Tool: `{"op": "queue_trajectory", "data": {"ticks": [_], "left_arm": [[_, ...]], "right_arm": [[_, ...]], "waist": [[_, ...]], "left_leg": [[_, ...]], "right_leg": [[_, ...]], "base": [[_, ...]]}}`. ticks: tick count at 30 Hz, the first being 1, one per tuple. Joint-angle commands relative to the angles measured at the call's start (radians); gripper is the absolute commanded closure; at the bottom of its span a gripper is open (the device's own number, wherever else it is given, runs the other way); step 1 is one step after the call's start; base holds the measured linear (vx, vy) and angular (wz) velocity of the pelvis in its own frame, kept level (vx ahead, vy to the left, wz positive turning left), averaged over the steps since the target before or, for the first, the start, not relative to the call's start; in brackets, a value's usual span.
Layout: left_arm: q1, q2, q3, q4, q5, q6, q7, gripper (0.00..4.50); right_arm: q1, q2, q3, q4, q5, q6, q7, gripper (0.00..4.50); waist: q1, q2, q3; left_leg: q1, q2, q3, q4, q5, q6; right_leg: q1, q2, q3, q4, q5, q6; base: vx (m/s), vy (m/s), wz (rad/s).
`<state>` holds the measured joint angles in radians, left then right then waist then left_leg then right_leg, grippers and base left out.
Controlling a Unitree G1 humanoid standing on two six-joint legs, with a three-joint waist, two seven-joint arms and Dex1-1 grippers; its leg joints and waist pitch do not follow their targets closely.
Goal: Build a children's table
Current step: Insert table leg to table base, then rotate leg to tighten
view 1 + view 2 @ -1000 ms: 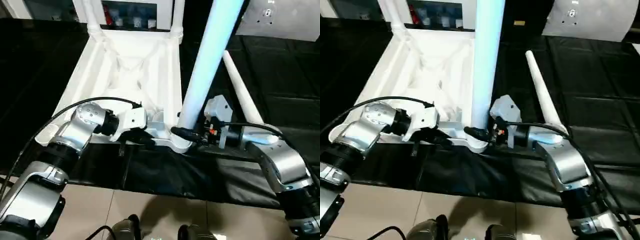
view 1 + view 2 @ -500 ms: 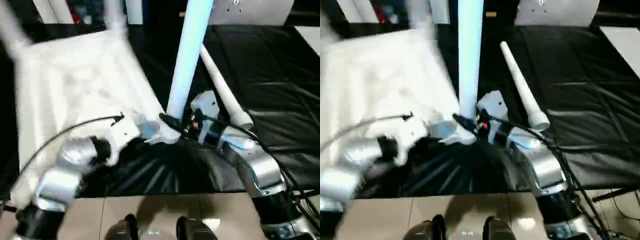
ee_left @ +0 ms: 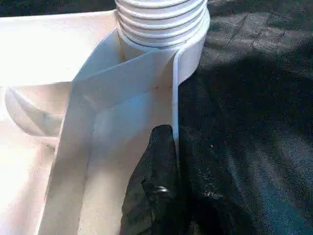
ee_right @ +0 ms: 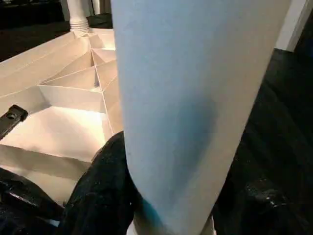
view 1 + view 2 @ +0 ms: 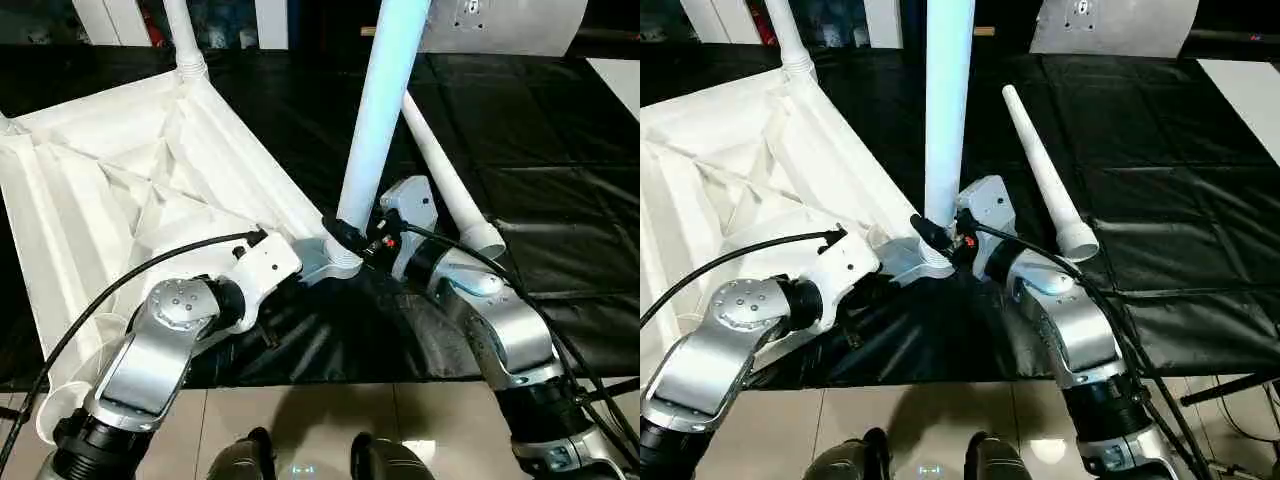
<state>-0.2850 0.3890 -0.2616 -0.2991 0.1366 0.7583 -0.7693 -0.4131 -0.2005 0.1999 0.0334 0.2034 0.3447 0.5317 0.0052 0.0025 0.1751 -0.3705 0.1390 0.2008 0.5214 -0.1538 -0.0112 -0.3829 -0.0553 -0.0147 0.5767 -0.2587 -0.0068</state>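
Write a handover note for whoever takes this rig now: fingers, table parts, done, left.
Left gripper: fingers shut on the rim of the upside-down tabletop, beside the near corner socket.
Right gripper: fingers closed around the base of the upright leg standing in that socket.
Done: this leg is in its socket, and a far leg stands too.
Left: the loose leg lies on the black table, not yet fitted.

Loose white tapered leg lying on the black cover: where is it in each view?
Left eye: loose white tapered leg lies right of centre, behind the right gripper.
Right eye: same leg, right of centre.
Wrist views: I can't make it out.
Shared landmark: the upright leg in the near corner socket.
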Motion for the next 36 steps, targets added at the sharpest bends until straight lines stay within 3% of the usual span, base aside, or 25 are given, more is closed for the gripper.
{"op": "queue_trajectory", "data": {"ticks": [1,2,3,4,5,6,7,9,10,13,16,18,23,25,26,27,29,30,32,33,36], "left_arm": [[-0.037,-0.008,-0.003,0.017,0.028,0.023,0.058,4.50],[-0.045,-0.010,-0.002,0.022,0.025,0.028,0.057,4.50],[-0.051,-0.012,-0.002,0.027,0.025,0.026,0.057,4.50],[-0.056,-0.013,0.000,0.033,0.024,0.024,0.058,4.50],[-0.061,-0.015,0.001,0.039,0.023,0.023,0.061,4.50],[-0.071,-0.013,0.004,0.053,0.022,0.010,0.062,4.50],[-0.071,-0.013,0.004,0.053,0.022,0.010,0.062,4.50],[-0.079,-0.010,0.012,0.070,0.008,-0.008,0.060,4.50],[-0.079,-0.010,0.012,0.070,0.008,-0.008,0.060,4.50],[-0.088,0.014,0.010,0.102,-0.011,-0.052,0.042,4.50],[-0.098,0.035,0.006,0.133,-0.019,-0.091,0.016,4.50],[-0.105,0.045,0.007,0.158,-0.022,-0.119,0.006,4.50],[-0.124,0.084,-0.003,0.233,-0.056,-0.238,-0.062,4.50],[-0.128,0.094,-0.009,0.254,-0.067,-0.284,-0.091,4.50],[-0.131,0.099,-0.012,0.266,-0.076,-0.300,-0.107,4.50],[-0.133,0.104,-0.015,0.277,-0.083,-0.320,-0.122,4.50],[-0.137,0.121,-0.030,0.300,-0.096,-0.374,-0.169,4.50],[-0.139,0.131,-0.041,0.314,-0.094,-0.404,-0.187,4.50],[-0.147,0.144,-0.057,0.342,-0.099,-0.450,-0.222,4.50],[-0.158,0.155,-0.073,0.377,-0.110,-0.515,-0.267,4.50],[-0.162,0.159,-0.079,0.394,-0.124,-0.539,-0.300,4.50]], "right_arm": [[0.071,0.005,0.038,0.219,-0.018,0.104,0.001,2.28],[0.067,0.007,0.033,0.225,-0.018,0.102,-0.001,2.07],[0.063,0.006,0.033,0.229,-0.020,0.098,0.000,1.91],[0.061,0.005,0.034,0.231,-0.023,0.095,0.003,1.91],[0.059,0.004,0.033,0.235,-0.026,0.093,0.006,1.81],[0.056,0.004,0.031,0.236,-0.026,0.095,0.008,1.81],[0.056,0.004,0.031,0.236,-0.026,0.095,0.008,1.62],[0.059,0.003,0.030,0.229,-0.025,0.100,0.011,1.44],[0.059,0.003,0.030,0.229,-0.025,0.100,0.011,1.44],[0.066,-0.004,0.018,0.223,-0.023,0.096,0.022,1.10],[0.088,-0.027,0.003,0.197,-0.016,0.090,0.035,0.88],[0.109,-0.049,-0.002,0.167,-0.007,0.079,0.058,0.67],[0.179,-0.128,-0.046,0.079,0.035,0.047,0.136,0.19],[0.189,-0.150,-0.061,0.063,0.043,0.043,0.155,0.09],[0.193,-0.164,-0.070,0.054,0.046,0.035,0.170,0.03],[0.196,-0.176,-0.078,0.047,0.050,0.028,0.184,0.03],[0.198,-0.205,-0.095,0.033,0.058,0.016,0.218,0.03],[0.196,-0.221,-0.101,0.026,0.068,0.011,0.240,0.03],[0.187,-0.252,-0.109,0.021,0.081,-0.002,0.277,0.03],[0.166,-0.286,-0.109,0.021,0.086,-0.017,0.322,0.03],[0.149,-0.307,-0.104,0.024,0.087,-0.029,0.355,0.03]], "waist": [[0.003,0.003,-0.017],[0.004,0.005,-0.016],[0.004,0.000,-0.016],[0.004,0.004,-0.017],[0.006,0.000,-0.018],[0.006,0.000,-0.022],[0.006,0.000,-0.022],[0.009,0.014,-0.019],[0.009,0.007,-0.021],[0.017,0.010,-0.021],[0.029,0.015,-0.023],[0.034,0.016,-0.022],[0.049,0.016,-0.031],[0.049,0.018,-0.037],[0.047,0.012,-0.049],[0.045,0.013,-0.060],[0.041,0.012,-0.066],[0.040,0.011,-0.074],[0.040,0.012,-0.071],[0.040,0.014,-0.069],[0.042,0.020,-0.064]], "left_leg": [[0.023,0.099,-0.071,-0.080,-0.492,-0.056],[0.025,0.099,-0.071,-0.079,-0.497,-0.056],[0.030,0.098,-0.071,-0.078,-0.514,-0.058],[0.034,0.096,-0.072,-0.074,-0.526,-0.061],[0.034,0.098,-0.070,-0.075,-0.532,-0.062],[0.023,0.100,-0.072,-0.081,-0.481,-0.063],[0.023,0.100,-0.072,-0.081,-0.481,-0.063],[0.028,0.101,-0.065,-0.081,-0.479,-0.071],[0.029,0.099,-0.062,-0.078,-0.472,-0.069],[0.022,0.097,-0.059,-0.075,-0.423,-0.045],[0.022,0.100,-0.054,-0.072,-0.364,-0.019],[0.031,0.100,-0.049,-0.069,-0.379,-0.018],[0.028,0.100,-0.044,-0.064,-0.310,0.006],[0.023,0.099,-0.044,-0.062,-0.273,0.015],[0.015,0.096,-0.040,-0.050,-0.208,0.043],[0.015,0.094,-0.040,-0.039,-0.103,0.076],[0.005,0.088,-0.039,-0.027,-0.008,0.119],[0.001,0.085,-0.037,-0.015,0.058,0.156],[-0.003,0.086,-0.031,-0.006,0.061,0.185],[-0.006,0.086,-0.034,-0.009,0.013,0.186],[0.002,0.097,-0.036,-0.017,-0.086,0.150]], "right_leg": [[-0.016,-0.107,0.063,-0.095,-0.441,-0.125],[-0.018,-0.108,0.063,-0.097,-0.460,-0.123],[-0.023,-0.107,0.064,-0.102,-0.502,-0.111],[-0.027,-0.108,0.065,-0.106,-0.528,-0.113],[-0.027,-0.109,0.065,-0.109,-0.528,-0.106],[-0.016,-0.104,0.060,-0.096,-0.433,-0.119],[-0.016,-0.104,0.060,-0.096,-0.433,-0.119],[-0.019,-0.100,0.061,-0.089,-0.343,-0.140],[-0.016,-0.099,0.061,-0.088,-0.314,-0.152],[-0.004,-0.105,0.062,-0.085,-0.288,-0.165],[-0.001,-0.104,0.062,-0.085,-0.269,-0.176],[-0.008,-0.103,0.064,-0.090,-0.305,-0.173],[0.002,-0.100,0.062,-0.084,-0.229,-0.185],[0.008,-0.097,0.058,-0.074,-0.168,-0.203],[0.019,-0.099,0.057,-0.064,-0.055,-0.227],[0.022,-0.091,0.050,-0.044,0.096,-0.249],[0.029,-0.088,0.048,-0.025,0.248,-0.267],[0.031,-0.087,0.046,-0.011,0.376,-0.281],[0.024,-0.088,0.046,-0.005,0.434,-0.297],[0.029,-0.090,0.042,-0.010,0.368,-0.298],[0.025,-0.093,0.041,-0.025,0.153,-0.304]], "base": [[0.000,0.000,0.00],[0.000,0.000,0.00],[0.000,0.000,0.00],[0.000,0.000,0.00],[0.000,0.000,0.00],[0.000,0.000,0.00],[0.000,0.000,0.00],[0.000,0.000,0.00],[0.000,0.000,0.00],[0.000,0.000,0.00],[0.000,0.000,0.00],[0.000,0.000,0.00],[0.000,0.000,0.00],[0.000,0.000,0.00],[0.000,0.000,0.00],[0.000,0.000,0.00],[0.000,0.000,0.00],[0.000,0.000,0.00],[0.000,0.000,0.00],[0.000,0.000,0.00],[0.000,0.000,0.00]]}}
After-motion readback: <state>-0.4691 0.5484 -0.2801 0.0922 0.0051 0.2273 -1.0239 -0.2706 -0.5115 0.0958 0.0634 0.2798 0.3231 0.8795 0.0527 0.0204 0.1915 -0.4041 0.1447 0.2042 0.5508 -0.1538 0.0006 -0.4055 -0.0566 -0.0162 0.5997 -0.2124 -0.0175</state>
